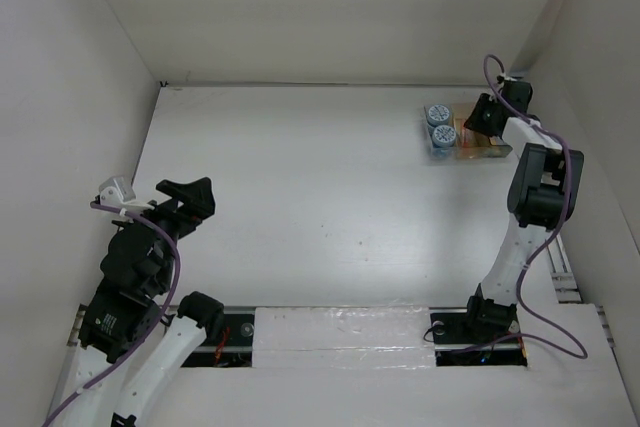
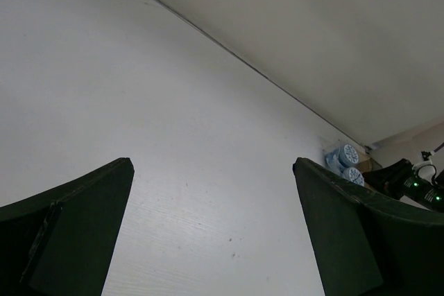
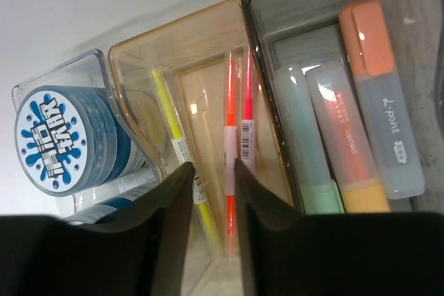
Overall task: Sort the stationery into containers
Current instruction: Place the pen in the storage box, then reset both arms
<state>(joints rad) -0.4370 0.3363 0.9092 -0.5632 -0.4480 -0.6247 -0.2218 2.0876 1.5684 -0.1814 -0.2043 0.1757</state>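
The clear three-box organiser (image 1: 472, 140) stands at the far right of the table. Two blue-and-white pots (image 1: 438, 115) sit in its left box (image 3: 97, 60); one pot (image 3: 50, 136) faces the right wrist camera. The amber middle box (image 3: 187, 43) holds a yellow pen (image 3: 166, 112), an orange pen (image 3: 229, 102) and a red pen (image 3: 247, 95). The grey right box (image 3: 260, 5) holds a green marker (image 3: 298, 136) and two orange markers (image 3: 378, 95). My right gripper (image 3: 214, 166) hangs over the middle box, jaws a narrow gap apart, holding nothing. My left gripper (image 2: 211, 164) is wide open and empty above bare table.
White walls close in the table at the back and both sides; the organiser stands near the back right corner (image 1: 520, 82). The left arm (image 1: 150, 247) is folded at the near left. The pots also show far off in the left wrist view (image 2: 345, 155).
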